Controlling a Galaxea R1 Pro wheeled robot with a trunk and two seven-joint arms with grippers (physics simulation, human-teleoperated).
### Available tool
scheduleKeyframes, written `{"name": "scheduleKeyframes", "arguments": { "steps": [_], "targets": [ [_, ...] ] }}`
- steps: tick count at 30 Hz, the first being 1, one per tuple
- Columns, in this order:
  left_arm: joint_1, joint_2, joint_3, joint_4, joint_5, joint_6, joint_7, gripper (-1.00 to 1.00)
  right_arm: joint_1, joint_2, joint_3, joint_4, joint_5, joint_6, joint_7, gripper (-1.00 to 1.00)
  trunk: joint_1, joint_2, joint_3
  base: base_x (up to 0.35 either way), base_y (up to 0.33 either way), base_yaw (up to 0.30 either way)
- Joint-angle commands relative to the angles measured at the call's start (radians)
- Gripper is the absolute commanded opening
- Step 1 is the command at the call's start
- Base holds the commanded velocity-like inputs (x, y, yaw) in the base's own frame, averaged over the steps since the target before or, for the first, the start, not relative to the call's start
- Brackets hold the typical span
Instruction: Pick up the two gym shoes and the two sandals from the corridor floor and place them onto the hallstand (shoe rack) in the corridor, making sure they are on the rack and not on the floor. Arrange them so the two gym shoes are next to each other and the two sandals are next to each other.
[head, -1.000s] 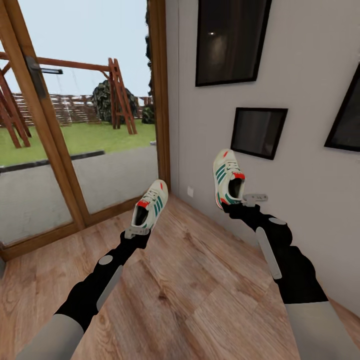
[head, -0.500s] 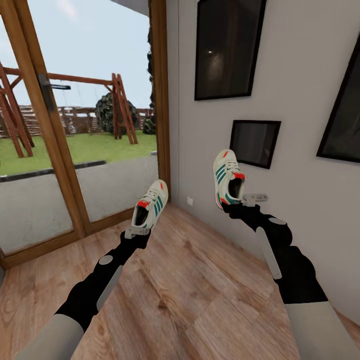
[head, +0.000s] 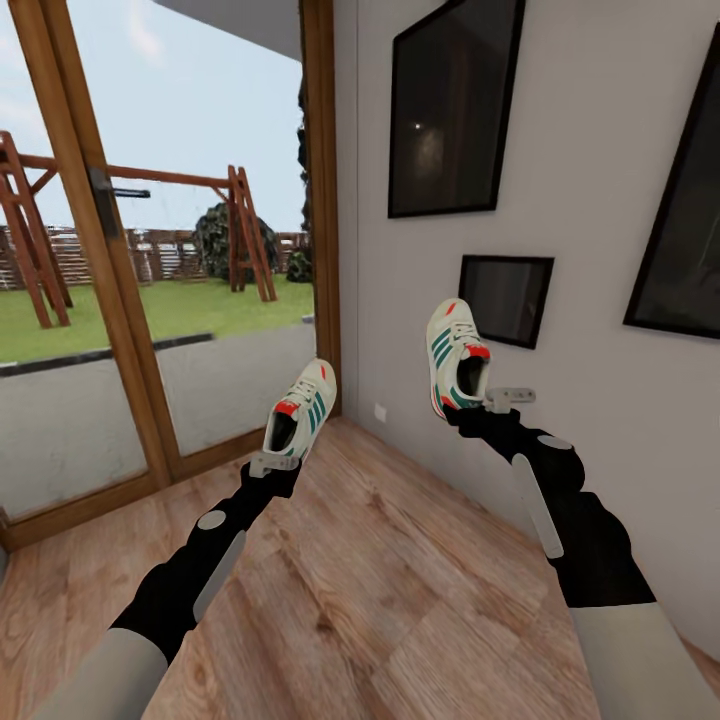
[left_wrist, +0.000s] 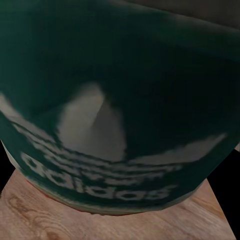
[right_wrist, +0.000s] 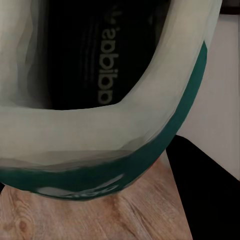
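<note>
Left hand (head: 272, 462) grips one gym shoe (head: 300, 409) by the heel; right hand (head: 497, 402) likewise holds the other gym shoe (head: 456, 358), both aloft over the corridor floor (head: 380, 560) (toes up). Risk: a heel-only grip may slip, or the right shoe may brush the wall (head: 600, 400).

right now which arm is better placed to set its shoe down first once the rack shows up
Neither clearly. The left tool and right tool each hold a gym shoe aloft, and the rack isn't in sight.
</note>
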Motion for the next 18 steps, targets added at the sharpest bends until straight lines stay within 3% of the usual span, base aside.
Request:
{"name": "scheduleKeyframes", "arguments": {
  "steps": [1, 18],
  "targets": [
    [0.000, 0.001, -0.002, -0.001, 0.010, 0.006, -0.001, -1.00, 0.000, 0.000, 0.001, -0.001, -0.003, 0.005, -0.001, -1.00, 0.000, 0.000, 0.001, 0.000, 0.000, 0.000],
    [0.000, 0.001, -0.002, -0.001, 0.010, 0.006, -0.001, -1.00, 0.000, 0.000, 0.001, -0.001, -0.004, 0.005, -0.001, -1.00, -0.001, 0.000, 0.036, 0.000, 0.000, 0.000]
  ]
}}
